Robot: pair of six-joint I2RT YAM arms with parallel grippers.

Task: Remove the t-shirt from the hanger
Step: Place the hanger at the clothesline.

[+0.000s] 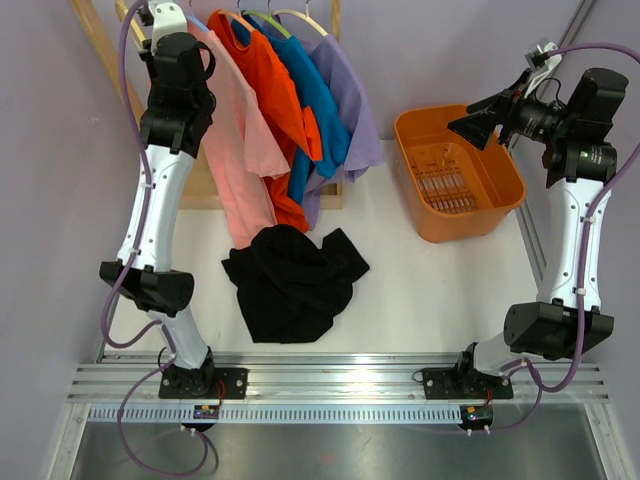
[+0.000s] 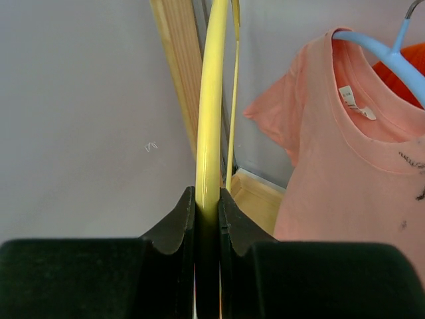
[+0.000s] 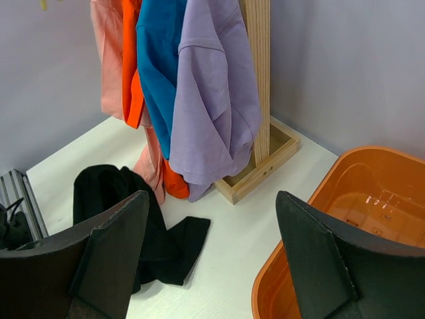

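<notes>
Left wrist: my left gripper [image 2: 207, 199] pinches the bare yellow hanger [image 2: 211, 100] — likely steadying it.
Right gripper [image 3: 212, 199]: wide, idle.
Black t-shirt [image 1: 292, 280]: off — on surface [image 1: 420, 290].

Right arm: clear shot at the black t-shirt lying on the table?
Not entirely. The right tool is open and empty by the orange basket, but the basket lies partly between it and the black t-shirt. Extension looks long, too.

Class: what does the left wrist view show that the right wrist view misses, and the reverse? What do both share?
Left wrist only: the left gripper shut on a yellow hanger, and a blue hanger inside the collar of the pink t-shirt. Right wrist only: the open right gripper, orange basket, black t-shirt, blue t-shirt, purple t-shirt. Shared: pink t-shirt, wooden rack.
</notes>
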